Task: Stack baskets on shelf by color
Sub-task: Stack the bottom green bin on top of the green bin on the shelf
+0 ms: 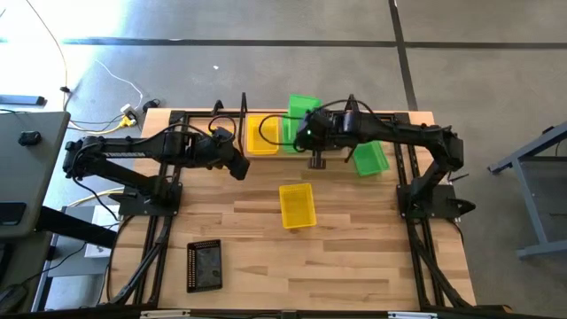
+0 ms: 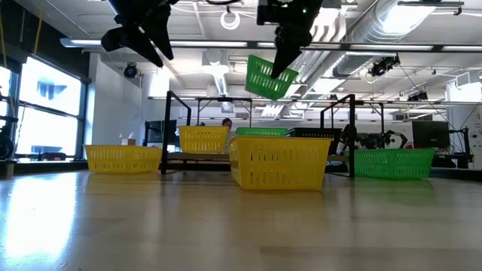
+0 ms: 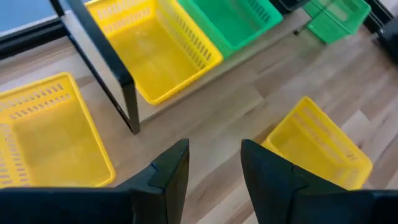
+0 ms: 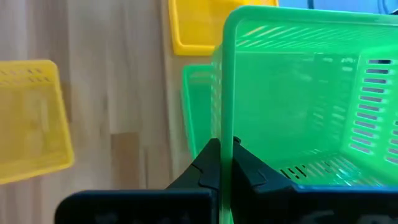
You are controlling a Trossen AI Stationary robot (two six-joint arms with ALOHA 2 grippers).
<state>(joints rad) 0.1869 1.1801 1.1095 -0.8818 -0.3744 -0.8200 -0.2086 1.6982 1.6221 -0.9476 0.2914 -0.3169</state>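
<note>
My right gripper (image 2: pixel 284 66) is shut on a green basket (image 2: pixel 266 77) and holds it in the air above the shelf (image 2: pixel 197 163). A yellow basket (image 1: pixel 262 134) and another green basket (image 4: pixel 194 106) stand side by side on the shelf. On the table rest a yellow basket (image 1: pixel 297 206) at the centre, a green one (image 1: pixel 371 159) at the right, a yellow one (image 3: pixel 43 134) just outside the shelf's left upright, and a black one (image 1: pixel 204 265) at the near left. My left gripper (image 3: pixel 214 167) hovers open over the table near the shelf's left end. My right gripper pinches the rim of one side wall (image 4: pixel 226 127) of the green basket, one finger inside the basket and one outside. The fingers come from above, slanting down. The basket hangs tilted below them, lifted clear, over the green basket on the shelf.
Black upright frames (image 2: pixel 169 132) stand at both ends of the shelf along the table's far edge. Bare tabletop (image 1: pixel 354 257) lies at the near right. Beyond the table the low view shows a room with desks and equipment.
</note>
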